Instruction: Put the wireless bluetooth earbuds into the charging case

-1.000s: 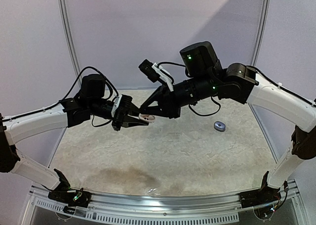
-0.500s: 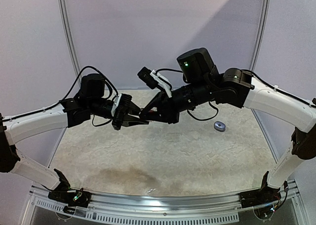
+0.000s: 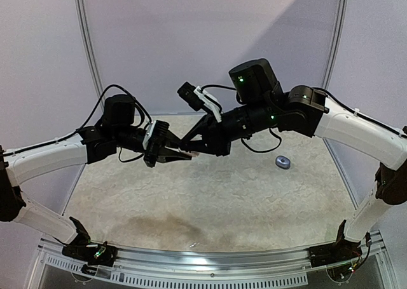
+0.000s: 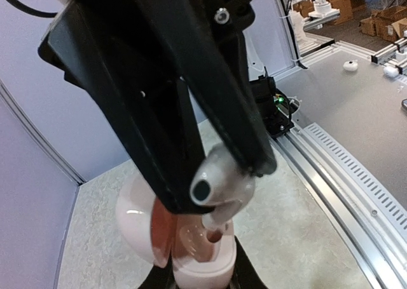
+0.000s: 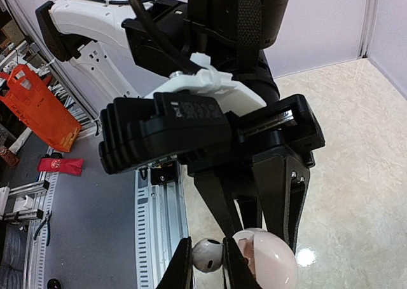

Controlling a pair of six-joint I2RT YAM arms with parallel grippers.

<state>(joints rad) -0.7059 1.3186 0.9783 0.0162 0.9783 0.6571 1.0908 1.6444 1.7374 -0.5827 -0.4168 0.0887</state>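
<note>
- Right claw (image 5: 206, 262) nearly closed, pinching a white earbud (image 5: 205, 252).
- Left claw (image 3: 183, 154) clamps the open pink case (image 4: 197, 270), centre frame.
- Beige table (image 3: 210, 200), lilac walls (image 3: 191, 35) behind.

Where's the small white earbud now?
Left wrist view: the white earbud sits centre, pinched in the right gripper, close to the open pink charging case.

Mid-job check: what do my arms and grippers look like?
The left arm and right arm have white links, black joints, green status lights and looping black cables. The left gripper and right gripper are black, each with two tapered fingers and a white camera bracket.
</note>
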